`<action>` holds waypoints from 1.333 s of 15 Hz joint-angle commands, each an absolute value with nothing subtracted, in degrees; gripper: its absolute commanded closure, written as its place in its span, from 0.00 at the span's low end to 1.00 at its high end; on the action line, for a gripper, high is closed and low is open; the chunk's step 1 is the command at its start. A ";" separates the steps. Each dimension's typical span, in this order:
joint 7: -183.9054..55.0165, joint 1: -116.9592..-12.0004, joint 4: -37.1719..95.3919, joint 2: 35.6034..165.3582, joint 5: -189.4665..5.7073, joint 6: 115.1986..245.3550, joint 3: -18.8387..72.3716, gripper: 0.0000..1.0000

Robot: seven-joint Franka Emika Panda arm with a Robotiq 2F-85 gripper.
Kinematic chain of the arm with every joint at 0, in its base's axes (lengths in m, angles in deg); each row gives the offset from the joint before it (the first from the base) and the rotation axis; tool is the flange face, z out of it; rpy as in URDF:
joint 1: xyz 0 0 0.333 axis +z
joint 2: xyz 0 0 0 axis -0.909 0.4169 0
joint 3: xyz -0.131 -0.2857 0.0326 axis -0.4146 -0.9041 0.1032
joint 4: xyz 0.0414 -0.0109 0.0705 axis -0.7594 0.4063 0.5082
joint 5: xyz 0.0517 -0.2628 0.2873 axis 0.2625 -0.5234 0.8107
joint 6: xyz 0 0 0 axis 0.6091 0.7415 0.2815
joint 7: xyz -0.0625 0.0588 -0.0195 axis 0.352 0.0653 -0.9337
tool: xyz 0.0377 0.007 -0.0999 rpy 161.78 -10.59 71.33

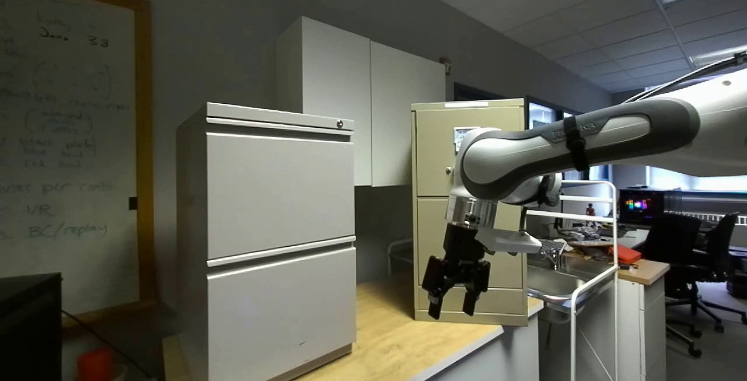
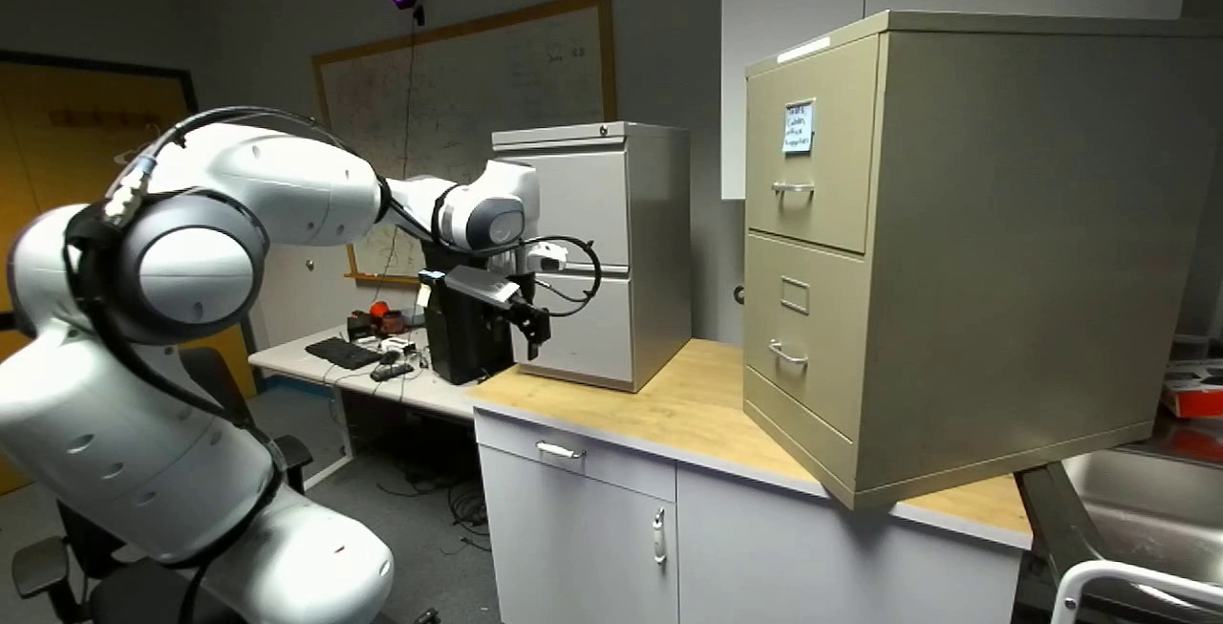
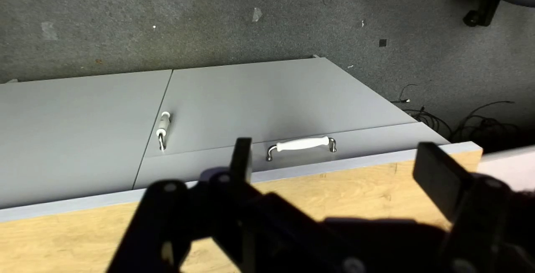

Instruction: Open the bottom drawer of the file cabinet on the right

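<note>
Two file cabinets stand apart on the wood-topped counter (image 2: 707, 404): a pale grey two-drawer cabinet (image 1: 280, 194) and the tan metal file cabinet (image 2: 1013, 251), whose bottom drawer (image 2: 829, 337) sits closed and flush, below the upper drawer (image 2: 836, 161) with its handwritten note (image 2: 799, 127). The tan cabinet is set askew, a lower corner jutting past the counter's front edge, probably so that its drawers face the arm (image 2: 306, 184) and can slide out clear of the counter. The Robotiq gripper (image 1: 452, 306) points downward, fingers (image 3: 439, 177) spread with nothing between them, presumably to be free for the bow handle (image 2: 787, 354) in the lower half of that drawer front. In an exterior view its outline crosses the tan front (image 1: 430, 241), but only by line of sight; it hangs nearer the grey cabinet, well apart from the handle. The wrist view takes in a white drawer handle (image 3: 302, 143), which belongs to the counter itself and so is not the target. I judge that the gripper must swing across and turn level before its fingers can straddle the bow handle.
</note>
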State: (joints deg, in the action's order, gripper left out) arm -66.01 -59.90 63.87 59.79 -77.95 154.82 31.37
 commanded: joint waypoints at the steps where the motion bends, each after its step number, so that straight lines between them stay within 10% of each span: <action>1: -66.13 -60.83 63.70 59.92 -77.93 154.52 32.14 0.00; 20: -60.38 -67.25 48.55 71.13 -56.37 167.92 23.23 0.00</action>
State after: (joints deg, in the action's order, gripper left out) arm -60.95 -65.90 51.13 68.67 -61.50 165.25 25.36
